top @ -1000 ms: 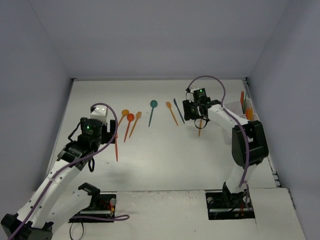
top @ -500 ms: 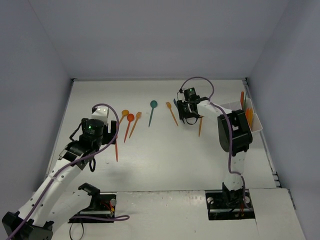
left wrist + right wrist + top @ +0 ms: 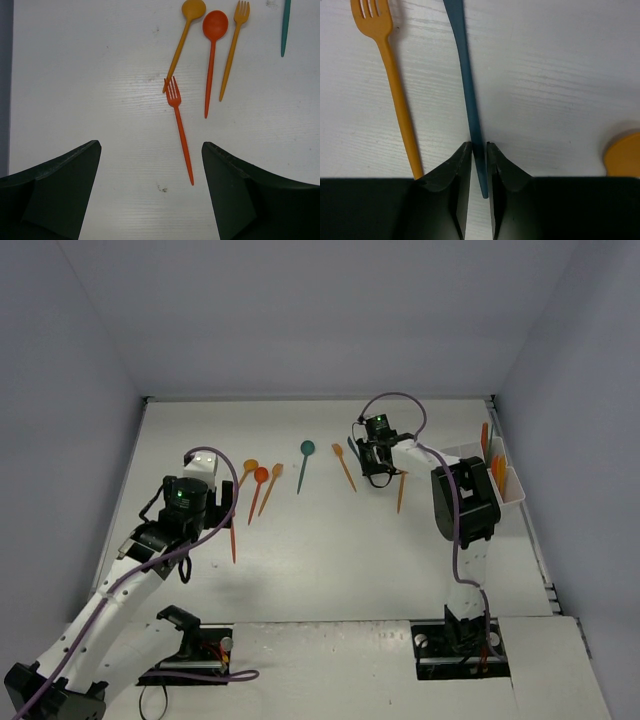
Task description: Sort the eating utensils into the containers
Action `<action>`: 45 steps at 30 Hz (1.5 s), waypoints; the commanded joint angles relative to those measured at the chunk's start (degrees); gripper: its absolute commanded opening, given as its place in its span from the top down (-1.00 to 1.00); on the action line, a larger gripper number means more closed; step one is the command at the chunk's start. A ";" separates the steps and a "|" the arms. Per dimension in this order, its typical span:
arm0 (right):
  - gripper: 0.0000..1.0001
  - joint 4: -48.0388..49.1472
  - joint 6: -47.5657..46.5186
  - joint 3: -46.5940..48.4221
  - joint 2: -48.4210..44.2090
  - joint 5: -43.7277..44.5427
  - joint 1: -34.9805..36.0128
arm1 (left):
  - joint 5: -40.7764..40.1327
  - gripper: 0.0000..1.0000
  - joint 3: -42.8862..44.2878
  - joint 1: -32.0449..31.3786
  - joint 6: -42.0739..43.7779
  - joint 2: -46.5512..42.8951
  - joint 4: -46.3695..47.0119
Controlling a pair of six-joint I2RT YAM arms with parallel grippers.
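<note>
1. Nearest the arm bases, the left pincer (image 3: 150,146) is held wide open above the worktop (image 3: 330,560). Nothing is held in it.
2. A red-orange fork (image 3: 180,131) is seen lying flat between the two open fingers. It is not touched by them, and its prongs point away.
3. Just past it, an orange spoon (image 3: 182,37), a red-orange spoon (image 3: 212,55) and an orange fork (image 3: 231,52) are laid side by side.
4. A teal spoon (image 3: 303,465) is seen further to the right.
5. The right pincer (image 3: 477,147) is almost closed. The thin handle of a dark blue utensil (image 3: 467,90) is pinched between its fingers, close to the handle's end. The utensil lies flat on the worktop.
6. A second orange fork (image 3: 395,95) lies just beside the dark blue utensil.
7. The white container (image 3: 515,490) is set at the right edge of the worktop, well apart from both pincers. Orange utensils (image 3: 497,465) are stood up in it.
</note>
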 commanded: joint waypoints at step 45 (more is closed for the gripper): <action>0.53 -10.20 15.74 -22.57 -17.69 6.01 11.70 | 0.54 -0.59 0.83 0.14 0.65 0.85 3.10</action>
